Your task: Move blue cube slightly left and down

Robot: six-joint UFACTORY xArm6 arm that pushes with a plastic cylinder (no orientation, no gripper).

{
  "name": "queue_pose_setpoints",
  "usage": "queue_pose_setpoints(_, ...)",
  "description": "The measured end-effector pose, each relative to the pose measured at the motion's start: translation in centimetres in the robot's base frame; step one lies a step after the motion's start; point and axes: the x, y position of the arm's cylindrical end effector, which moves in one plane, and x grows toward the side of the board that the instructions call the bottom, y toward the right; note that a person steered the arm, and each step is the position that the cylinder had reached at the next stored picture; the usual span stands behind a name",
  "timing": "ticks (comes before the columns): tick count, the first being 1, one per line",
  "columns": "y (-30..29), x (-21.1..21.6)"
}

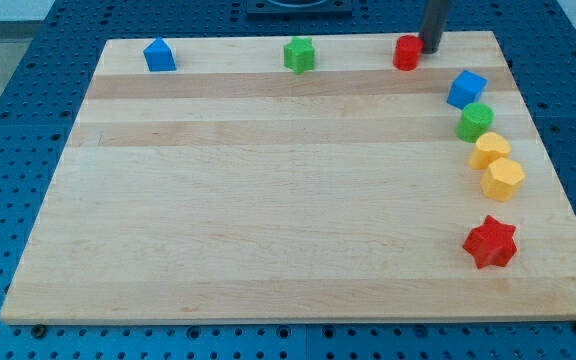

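**Board stock, view's bottom to top: blue cube waiting on its nudge**

1. Red star (490, 242): lying nearest the view's bottom, at the right side of the board (268, 220), apart from the rest.
2. Two yellow blocks (503, 178) and (489, 150): sitting touching one another, above the star.
3. Green cylinder (475, 121): resting just above the yellows, touching the upper one.
4. Blue cube (466, 89): the task's piece, sitting near the board's right edge, against the cylinder's upper side.
5. Top row: blue house-shaped block (159, 55) at the left, green star (299, 54) in the middle, red cylinder (406, 52) toward the right.
6. My tip (431, 48): resting just right of the red cylinder, apparently touching it, up and left of the cube. I am running a bare rod, so there is no hand to spread or close.

Step in hand, as I am judging it: the approach; the cube looks untouched. Next I am needing to bring my tip round to the cube's upper right, then push briefly toward lower left, minding the green cylinder crowding that path.
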Motion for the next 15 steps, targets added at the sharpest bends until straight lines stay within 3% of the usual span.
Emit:
queue_pose_setpoints(3,-6.8,3.2)
queue_pose_setpoints(8,10.5,6.6)
queue_pose_setpoints(9,10.2,7.9)
queue_pose_setpoints(11,3.1,8.2)
queue_pose_setpoints(13,-2.8,12.3)
queue_pose_setpoints(15,-3.7,17.3)
